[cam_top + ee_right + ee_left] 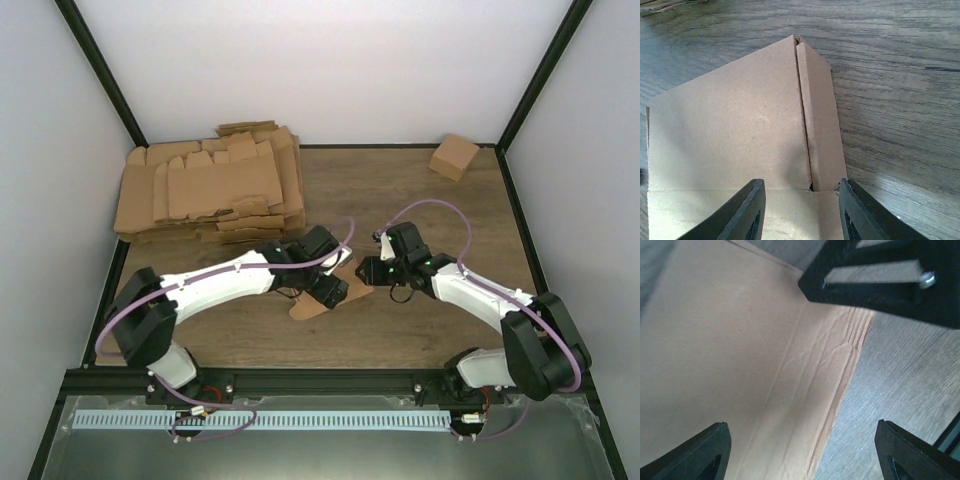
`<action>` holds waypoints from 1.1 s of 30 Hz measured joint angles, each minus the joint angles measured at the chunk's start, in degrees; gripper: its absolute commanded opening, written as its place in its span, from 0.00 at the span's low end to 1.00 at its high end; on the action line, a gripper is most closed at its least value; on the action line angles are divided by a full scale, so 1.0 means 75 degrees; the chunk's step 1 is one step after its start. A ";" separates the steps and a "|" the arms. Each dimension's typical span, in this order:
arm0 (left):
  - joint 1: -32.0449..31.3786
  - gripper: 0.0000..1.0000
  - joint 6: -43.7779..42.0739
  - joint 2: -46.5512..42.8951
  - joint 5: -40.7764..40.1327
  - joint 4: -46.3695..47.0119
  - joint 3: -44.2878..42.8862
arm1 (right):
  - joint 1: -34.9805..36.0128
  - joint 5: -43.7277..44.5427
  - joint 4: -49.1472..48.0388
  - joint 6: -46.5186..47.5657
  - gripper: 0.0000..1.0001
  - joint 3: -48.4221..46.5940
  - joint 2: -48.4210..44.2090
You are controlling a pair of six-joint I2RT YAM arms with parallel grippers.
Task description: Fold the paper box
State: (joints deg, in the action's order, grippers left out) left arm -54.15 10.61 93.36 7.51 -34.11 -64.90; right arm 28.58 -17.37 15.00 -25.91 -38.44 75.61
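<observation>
The paper box (312, 308) is a brown cardboard piece lying on the wooden table between the two arms, mostly hidden under the left wrist. My left gripper (330, 290) hovers right over it with its jaws wide apart. In the left wrist view the box (740, 365) fills the left side, and its creased edge runs between the fingers of the left gripper (802, 455). My right gripper (368, 270) reaches in from the right. In the right wrist view the right gripper (802, 210) is open, straddling a folded panel and narrow side flap of the box (730, 125).
A thick pile of brown cardboard blanks (210, 190) lies at the back left. A small cube-like carton (454, 156) stands at the back right corner. Part of the right gripper's black body (880, 280) sits close beside the left gripper. White walls enclose the table.
</observation>
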 measured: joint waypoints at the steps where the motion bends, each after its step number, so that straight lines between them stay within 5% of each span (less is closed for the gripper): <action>1: 0.0000 0.85 0.0117 -0.0146 -0.0079 -0.0041 -0.0009 | 0.0000 0.0009 0.0000 0.0012 0.43 0.0000 0.0017; 6: 0.0376 0.86 0.1131 -0.1247 -0.0484 -0.0169 0.0093 | 0.0000 0.0125 -0.0003 0.0085 0.43 0.0000 0.0085; 13: 0.1754 0.83 0.2381 -0.3028 -0.0251 0.0221 0.1772 | 0.0000 0.0122 -0.0041 0.0169 0.41 -0.0003 0.0210; 22: 0.2754 0.68 0.3110 -0.3197 0.0956 0.1154 0.3500 | 0.0000 -0.0038 -0.0175 0.0230 0.39 -0.0003 0.0458; 33: 0.2967 0.52 0.3456 -0.2684 0.1999 0.2486 0.3885 | 0.0000 -0.0140 -0.0204 0.0329 0.34 -0.0003 0.0460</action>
State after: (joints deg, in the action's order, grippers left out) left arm -31.90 36.53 73.23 22.50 -15.46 -35.77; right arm 28.58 -18.41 13.47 -23.44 -38.46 79.07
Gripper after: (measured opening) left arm 0.564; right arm 0.338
